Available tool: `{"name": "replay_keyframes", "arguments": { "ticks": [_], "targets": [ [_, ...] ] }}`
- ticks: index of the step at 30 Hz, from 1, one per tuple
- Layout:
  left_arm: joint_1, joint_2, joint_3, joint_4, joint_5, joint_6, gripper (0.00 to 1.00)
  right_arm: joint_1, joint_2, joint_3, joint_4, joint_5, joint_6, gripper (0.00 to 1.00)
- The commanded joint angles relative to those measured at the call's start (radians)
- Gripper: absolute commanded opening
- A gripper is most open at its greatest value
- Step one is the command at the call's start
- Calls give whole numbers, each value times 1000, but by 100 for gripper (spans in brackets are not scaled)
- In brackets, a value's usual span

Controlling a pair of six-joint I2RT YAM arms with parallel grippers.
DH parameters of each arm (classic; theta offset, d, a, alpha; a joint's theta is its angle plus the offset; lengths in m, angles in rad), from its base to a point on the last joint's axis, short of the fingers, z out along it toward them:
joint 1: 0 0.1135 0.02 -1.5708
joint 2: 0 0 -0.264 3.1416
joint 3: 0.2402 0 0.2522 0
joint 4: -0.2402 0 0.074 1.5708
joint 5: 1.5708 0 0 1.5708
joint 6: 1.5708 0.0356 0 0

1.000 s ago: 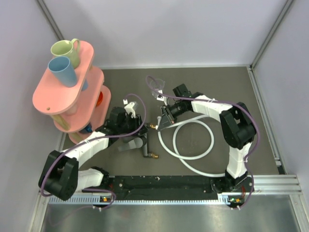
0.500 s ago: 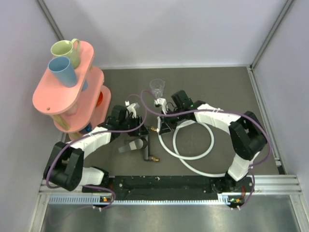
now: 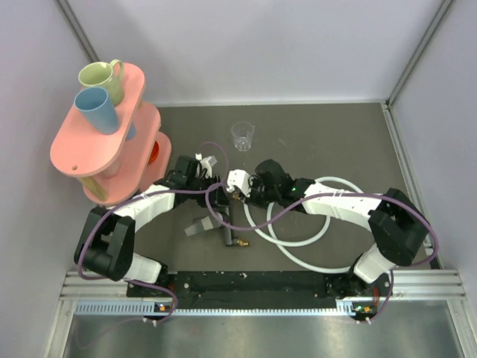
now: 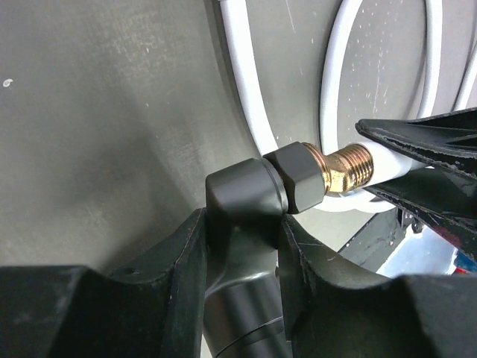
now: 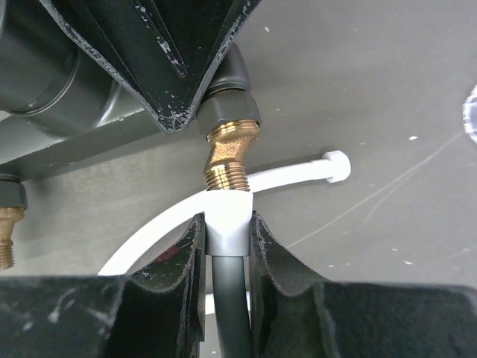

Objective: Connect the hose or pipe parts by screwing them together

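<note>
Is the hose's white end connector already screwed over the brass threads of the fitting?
No, the brass threads show bare in the right wrist view, with the white end connector only butting against their end.

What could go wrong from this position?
Cross-threading: in the right wrist view the brass thread of the fitting sits about in line with the white connector, but could tilt in turning.
Slip: the right gripper pinches the connector only at its fingertips, so turning may lose it.
Hose twist: the hose lies in loops on the table; turning the connector may wind or drag them.
</note>
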Motion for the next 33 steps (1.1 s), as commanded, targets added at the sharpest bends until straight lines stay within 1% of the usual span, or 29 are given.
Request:
{"name": "replay_keyframes", "arguments": {
  "ticks": [1, 5, 6, 7, 9, 10, 14, 20, 21, 25, 28, 33],
  "targets": [
    [-9, -9, 99, 95, 179, -14, 0, 74, -43, 11, 85, 144, -122, 0],
    [-9, 5, 123, 66, 251, 29, 0, 117, -47, -7, 111, 196, -243, 0],
    [-9, 9, 134, 46, 263, 45, 0, 125, -54, -15, 112, 198, -296, 0],
    [-9, 20, 157, -9, 265, 84, 0, 128, -57, -27, 110, 201, -321, 0],
    [-9, 37, 182, -58, 257, 130, 0, 128, -67, -39, 150, 195, -382, 0],
    [-9, 40, 189, -86, 246, 135, 0, 128, -70, -51, 154, 193, -396, 0],
    [-8, 46, 208, -98, 220, 137, 0, 128, -67, -57, 142, 213, -418, 0],
    [-6, 71, 221, -120, 223, 140, 0, 128, -93, -168, 234, 218, -456, 0],
    [-6, 78, 226, -127, 225, 145, 0, 134, -98, -192, 274, 219, -471, 0],
    [-6, 100, 255, -181, 211, 171, 0, 142, -123, -214, 314, 219, -534, 0],
    [-6, 115, 287, -233, 187, 198, 0, 143, -127, -214, 306, 229, -590, 0],
    [-6, 129, 307, -249, 185, 206, 0, 151, -121, -203, 267, 212, -648, 0]
  ]
}}
